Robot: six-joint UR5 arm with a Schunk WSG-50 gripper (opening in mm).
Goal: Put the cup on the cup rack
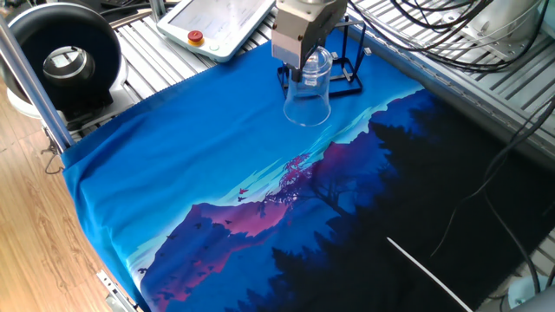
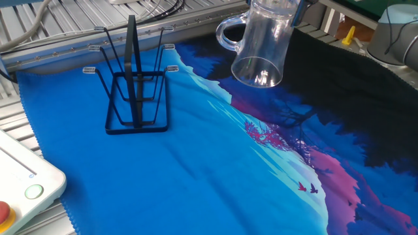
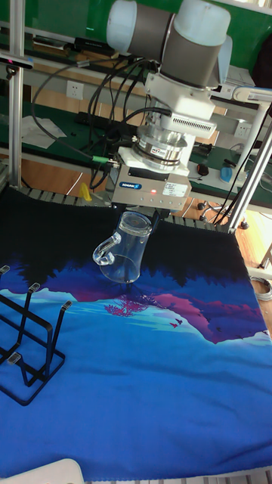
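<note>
Glass, clear and thick at the base, makes up the small mug (image 2: 261, 46) with its looped side handle, hanging upside down and tilted, open mouth toward the blue mountain-print cloth (image 2: 196, 170), clear of it. The two-finger gripper (image 3: 143, 218) is clamped on the mug's base end. The black wire cup rack (image 2: 134, 91) with thin upright pegs stands on the cloth, apart from the mug, near a white pendant (image 1: 221, 22) with a red button.
</note>
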